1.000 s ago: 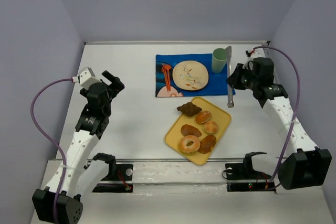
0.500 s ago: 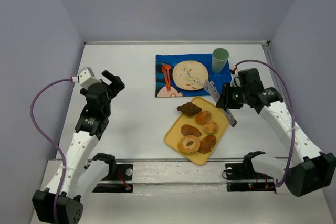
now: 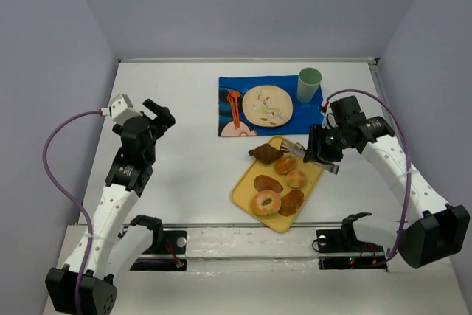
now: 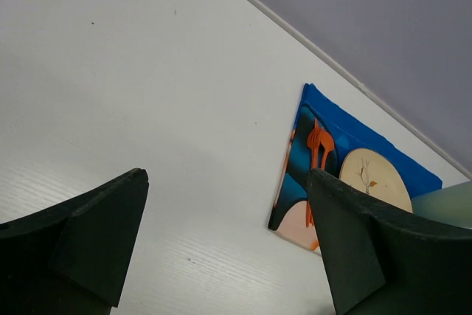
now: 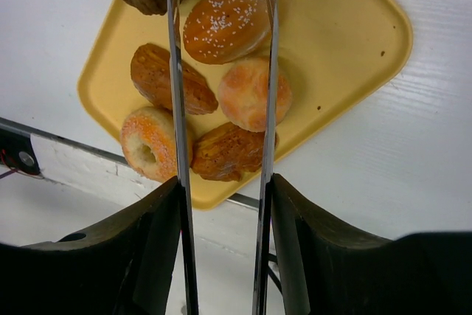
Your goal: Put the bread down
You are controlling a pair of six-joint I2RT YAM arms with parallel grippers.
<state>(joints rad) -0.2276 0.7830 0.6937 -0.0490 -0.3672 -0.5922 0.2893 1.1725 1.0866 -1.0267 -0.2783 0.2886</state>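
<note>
**Bread on the tray, tongs poised above it**

At the left, the left gripper (image 3: 158, 114) is held above the table (image 3: 184, 101), its fingers (image 4: 103, 234) spread wide. In the middle, the bread (image 3: 285, 164) is seen lying on the yellow tray (image 3: 243, 194), just beside a paler bun (image 3: 296, 178). At the right, metal tongs (image 5: 175, 108) are clasped by the right gripper (image 3: 321, 151). The tong arms are parted, and the bread is framed between them in the wrist view. Contact cannot be told.
</note>
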